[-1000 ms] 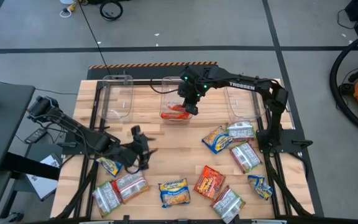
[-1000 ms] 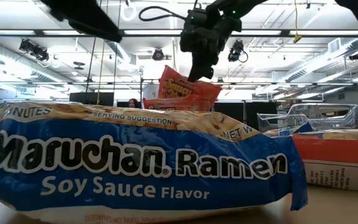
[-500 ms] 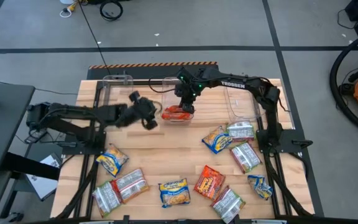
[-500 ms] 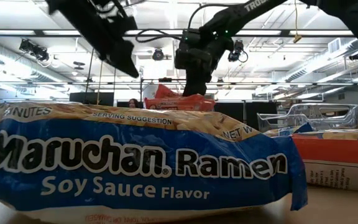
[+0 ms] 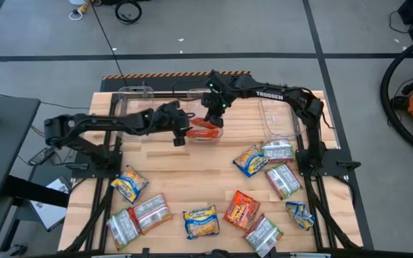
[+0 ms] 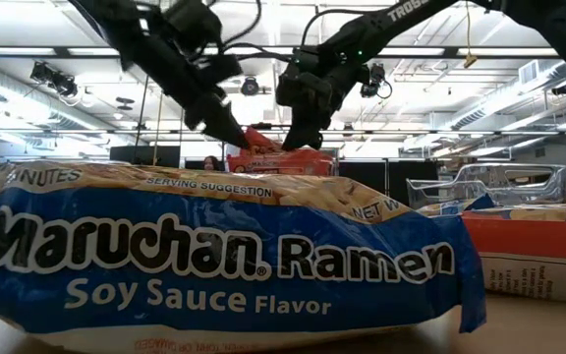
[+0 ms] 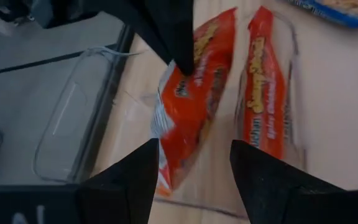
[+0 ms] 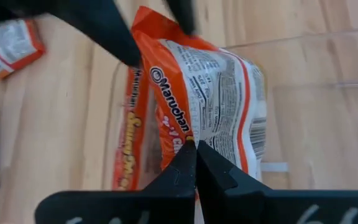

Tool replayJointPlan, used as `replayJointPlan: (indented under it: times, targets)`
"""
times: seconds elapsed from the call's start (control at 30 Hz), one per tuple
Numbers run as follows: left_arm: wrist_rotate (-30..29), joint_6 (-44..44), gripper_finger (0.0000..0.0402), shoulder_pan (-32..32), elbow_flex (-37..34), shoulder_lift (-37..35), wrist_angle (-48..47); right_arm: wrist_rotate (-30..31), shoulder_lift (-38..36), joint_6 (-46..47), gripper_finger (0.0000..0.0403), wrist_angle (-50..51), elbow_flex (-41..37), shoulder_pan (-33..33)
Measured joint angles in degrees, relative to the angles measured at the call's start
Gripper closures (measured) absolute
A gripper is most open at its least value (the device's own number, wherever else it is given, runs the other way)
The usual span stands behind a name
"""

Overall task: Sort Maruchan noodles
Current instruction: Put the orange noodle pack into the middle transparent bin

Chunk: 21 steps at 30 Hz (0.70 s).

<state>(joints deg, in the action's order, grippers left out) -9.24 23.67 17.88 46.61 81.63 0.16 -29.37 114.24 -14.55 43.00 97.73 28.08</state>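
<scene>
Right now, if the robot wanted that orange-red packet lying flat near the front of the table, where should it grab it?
Probably by one crimped end seam, coming straight down. The orange-red packet lies flat on the table, so only its thin edges offer a pinch. Its end toward the bins looks clear; a silvery-white packet crowds the other end.

The high view looked down at an angle over the whole table (image 5: 192, 161). The low view sat at tabletop level. Both wrist views closely framed the middle bin (image 7: 291, 74), which the high view shared.

glossy plastic packets (image 5: 201, 222), seemingly clear-plastic bin (image 5: 206, 107), pale wood table (image 5: 192, 168)
</scene>
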Motion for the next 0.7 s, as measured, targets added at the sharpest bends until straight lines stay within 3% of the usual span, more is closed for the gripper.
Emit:
replayJointPlan:
  times: [0.17, 0.4, 0.7]
  targets:
    - [-3.25, 1.04, 0.0198, 0.71, 0.00, 3.31, 5.10, -1.72, 0.00, -0.17, 0.0396, 1.35, 0.00, -0.04]
    - [6.42, 6.99, 0.0198, 0.70, 0.04, 5.07, 6.14, -1.92, -0.01, -2.52, 0.0396, 0.91, 0.00, -0.09]
    - [5.16, 6.69, 0.0208, 1.87, 0.09, 9.50, 11.48, -1.60, 0.00, -2.59, 0.0396, -0.94, -0.02, -0.04]
